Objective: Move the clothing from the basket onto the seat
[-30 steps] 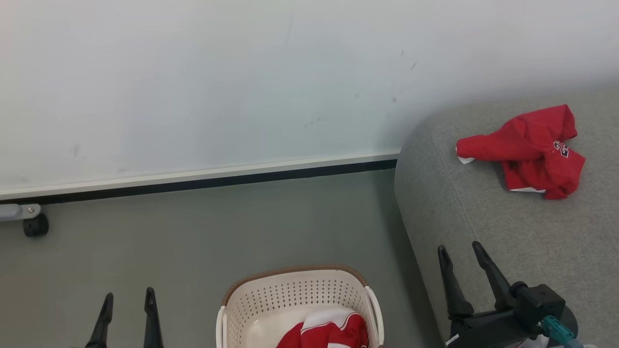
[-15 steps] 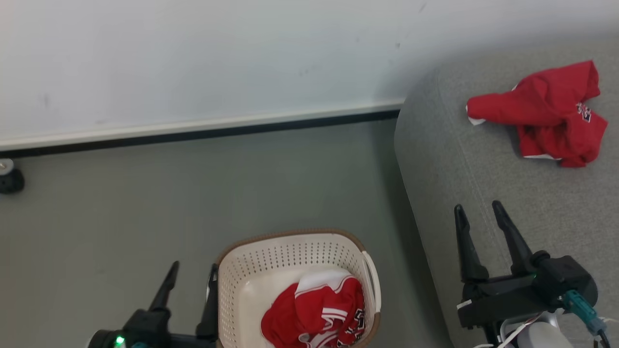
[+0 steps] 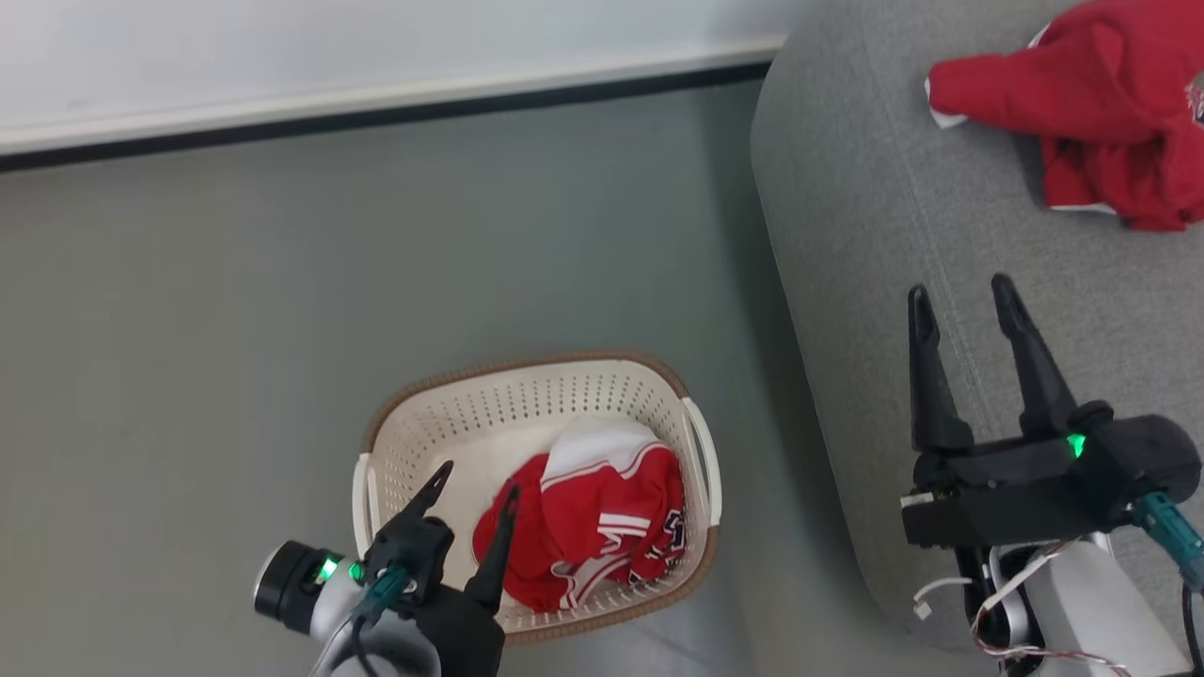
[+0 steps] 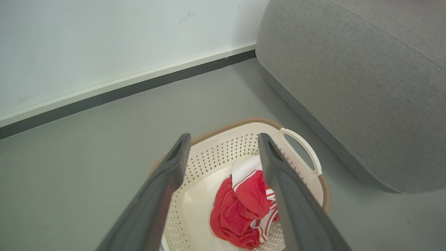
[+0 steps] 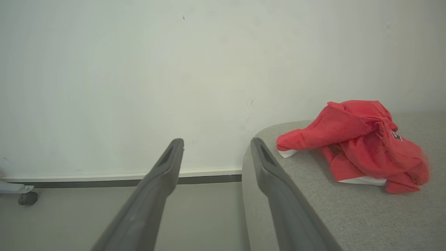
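A crumpled red garment with white stripes [image 3: 593, 527] lies in the cream basket [image 3: 536, 395] on the floor. My left gripper [image 3: 478, 478] hangs open over the basket's near left part, its fingertips just left of that clothing and apart from it. In the left wrist view the left gripper [image 4: 224, 137] frames the basket [image 4: 244, 122] and the garment [image 4: 240, 205]. Another red garment [image 3: 1082, 103] lies on the grey seat [image 3: 894, 235]. Above the seat's left edge, my right gripper [image 3: 958, 287] stands open and empty. The right gripper [image 5: 216, 140] points towards the wall, left of that garment [image 5: 355, 143].
The basket stands on grey floor [image 3: 235, 329] just left of the seat's rounded side. A white wall with a dark baseboard [image 3: 376, 108] runs behind. A small black caster wheel [image 5: 27, 198] sits by the wall at the far left.
The head camera has tilted down, so the whole picture has shifted upward. My left gripper has swung from the floor left of the basket to above its inside. Both grippers stay open.
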